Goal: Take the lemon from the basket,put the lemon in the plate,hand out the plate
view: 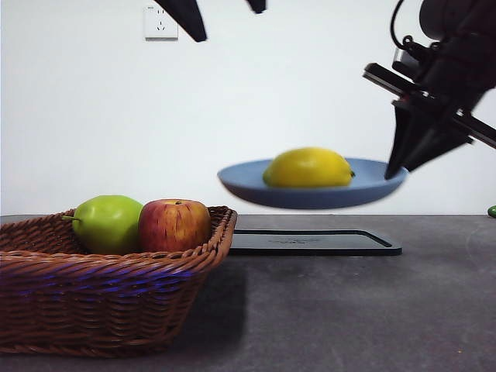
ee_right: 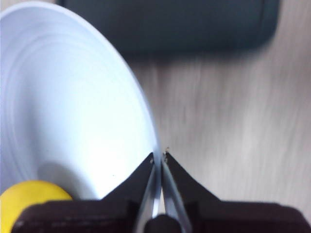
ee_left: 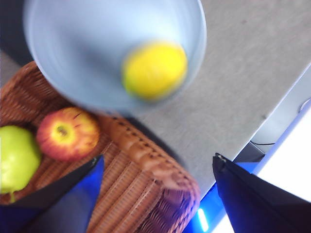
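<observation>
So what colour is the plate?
Matte blue; the plate shows best in the front view.

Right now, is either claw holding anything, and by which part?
The right claw pinches the blue plate by its rim, holding it in the air with the lemon on it. The left claw is open and holds nothing.

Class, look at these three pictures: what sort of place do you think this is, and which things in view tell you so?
Probably a robot test bench indoors: a bare grey table before a plain white wall with a socket, and staged props, a basket of fruit and a black tray.
</observation>
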Controlling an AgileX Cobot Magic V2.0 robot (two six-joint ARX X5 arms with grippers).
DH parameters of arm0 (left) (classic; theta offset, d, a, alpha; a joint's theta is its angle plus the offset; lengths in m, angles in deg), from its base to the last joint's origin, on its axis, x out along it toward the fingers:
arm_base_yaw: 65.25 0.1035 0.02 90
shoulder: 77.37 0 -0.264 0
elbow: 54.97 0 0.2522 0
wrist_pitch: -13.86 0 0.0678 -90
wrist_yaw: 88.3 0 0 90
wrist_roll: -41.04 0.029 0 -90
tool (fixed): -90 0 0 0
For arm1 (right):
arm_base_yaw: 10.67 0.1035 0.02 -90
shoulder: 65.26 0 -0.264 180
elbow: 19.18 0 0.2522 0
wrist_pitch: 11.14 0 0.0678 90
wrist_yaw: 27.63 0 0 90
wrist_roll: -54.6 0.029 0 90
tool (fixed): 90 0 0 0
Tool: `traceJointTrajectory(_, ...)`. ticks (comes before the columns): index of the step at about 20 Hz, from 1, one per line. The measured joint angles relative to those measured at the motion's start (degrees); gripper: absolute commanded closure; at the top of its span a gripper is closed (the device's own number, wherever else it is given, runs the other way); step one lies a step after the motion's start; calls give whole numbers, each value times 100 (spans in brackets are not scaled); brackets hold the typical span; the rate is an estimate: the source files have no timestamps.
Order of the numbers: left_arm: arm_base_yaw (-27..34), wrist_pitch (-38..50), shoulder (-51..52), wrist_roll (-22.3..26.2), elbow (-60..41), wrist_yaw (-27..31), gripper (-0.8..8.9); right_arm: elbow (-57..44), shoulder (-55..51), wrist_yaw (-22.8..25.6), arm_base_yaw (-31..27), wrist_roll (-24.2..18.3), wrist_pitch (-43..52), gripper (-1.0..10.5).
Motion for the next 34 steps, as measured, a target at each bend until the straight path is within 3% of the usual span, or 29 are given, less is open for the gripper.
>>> traceJointTrajectory(10, 0, -50, 103, 0, 0, 50, 424, 2452, 2350, -20, -492, 140, -125, 941)
traceJointTrajectory(13, 0, -26, 103, 0, 0, 52, 424, 2870, 3001, -382, -535, 345, 2, 941)
traceJointTrajectory(20, 0, -9, 103, -2, 0, 52, 424, 2935, 3451, -393, -538, 560, 144, 941)
traceJointTrajectory(26, 0, -2, 103, -2, 0, 57, 424, 2940, 3451, 103, -538, 485, 13, 929)
traceJointTrajectory(32, 0, -2, 103, -2, 0, 96, 424, 2955, 3451, 118, -538, 273, 9, 702)
traceJointTrajectory(34, 0, 0, 103, 0, 0, 273, 424, 2983, 3449, 107, -553, 247, 11, 700)
